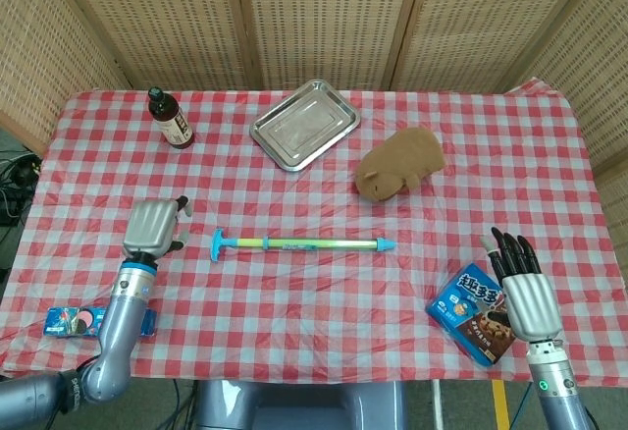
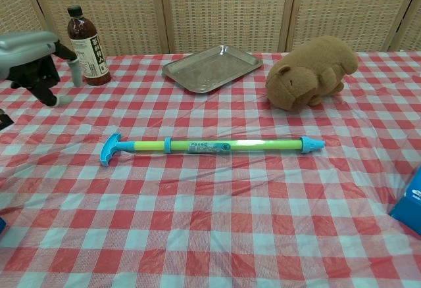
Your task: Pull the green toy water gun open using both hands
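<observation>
The green toy water gun (image 1: 304,244) (image 2: 212,146) lies flat across the middle of the table, its blue T-handle (image 2: 110,149) at the left end and its blue nozzle (image 2: 314,144) at the right. My left hand (image 1: 151,227) (image 2: 36,60) hovers above the cloth a short way left of the handle, fingers apart, holding nothing. My right hand (image 1: 518,285) is at the table's right front, fingers spread, empty, far from the gun. It shows only in the head view.
A dark bottle (image 1: 170,119) stands at the back left, a metal tray (image 1: 303,125) at the back middle, a brown plush animal (image 1: 399,162) right of centre. A blue snack box (image 1: 475,315) lies by my right hand, a blue cookie pack (image 1: 86,321) at the front left.
</observation>
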Controlling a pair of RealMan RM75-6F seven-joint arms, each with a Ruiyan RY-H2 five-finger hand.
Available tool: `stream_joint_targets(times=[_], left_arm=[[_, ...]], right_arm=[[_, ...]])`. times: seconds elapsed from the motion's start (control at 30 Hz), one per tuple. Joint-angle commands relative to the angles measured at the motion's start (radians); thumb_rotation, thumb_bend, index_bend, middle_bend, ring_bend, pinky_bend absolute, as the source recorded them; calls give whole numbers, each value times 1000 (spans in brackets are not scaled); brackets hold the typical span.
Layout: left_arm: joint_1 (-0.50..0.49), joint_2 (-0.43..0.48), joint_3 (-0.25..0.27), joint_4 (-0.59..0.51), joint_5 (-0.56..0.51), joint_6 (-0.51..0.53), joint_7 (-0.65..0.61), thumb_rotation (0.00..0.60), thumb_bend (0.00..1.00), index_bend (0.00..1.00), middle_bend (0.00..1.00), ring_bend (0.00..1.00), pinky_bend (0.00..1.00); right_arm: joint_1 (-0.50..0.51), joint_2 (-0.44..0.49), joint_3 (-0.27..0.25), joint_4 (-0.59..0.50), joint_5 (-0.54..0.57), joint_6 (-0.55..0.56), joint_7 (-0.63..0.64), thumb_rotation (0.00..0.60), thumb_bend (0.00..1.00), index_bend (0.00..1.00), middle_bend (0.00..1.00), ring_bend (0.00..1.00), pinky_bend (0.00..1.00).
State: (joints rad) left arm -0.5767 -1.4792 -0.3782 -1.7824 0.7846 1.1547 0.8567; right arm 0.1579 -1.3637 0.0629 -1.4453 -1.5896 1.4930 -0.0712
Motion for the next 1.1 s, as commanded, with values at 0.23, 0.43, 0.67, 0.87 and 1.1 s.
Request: stream_joint_targets(times=[0.23, 0.43, 0.67, 0.87, 1.1], left_arm=[[-172, -101, 5, 127, -200, -70, 84, 600, 354, 430, 920, 878, 768], [-233, -147, 27, 201, -262, -78, 107, 600, 354, 430, 920, 878, 768], [-274, -180, 50, 250, -323, -99, 110, 600, 354, 430, 920, 878, 768], [-314, -210, 70, 290, -359, -110, 109, 600, 354, 436, 920, 878, 768], [-347, -237, 89, 312, -383, -103, 115, 600, 354, 445, 920, 878, 768]], right_arm=[[6, -13, 8, 25, 18, -12, 14, 600, 114, 0, 0, 0, 0], [9, -16, 9, 35, 27, -20, 26, 600, 114, 0, 0, 0, 0], [11, -19, 9, 40, 32, -25, 28, 600, 114, 0, 0, 0, 0], [11, -19, 10, 42, 34, -23, 31, 600, 114, 0, 0, 0, 0], [11, -16, 13, 41, 40, -22, 39, 600, 115, 0, 0, 0, 0]])
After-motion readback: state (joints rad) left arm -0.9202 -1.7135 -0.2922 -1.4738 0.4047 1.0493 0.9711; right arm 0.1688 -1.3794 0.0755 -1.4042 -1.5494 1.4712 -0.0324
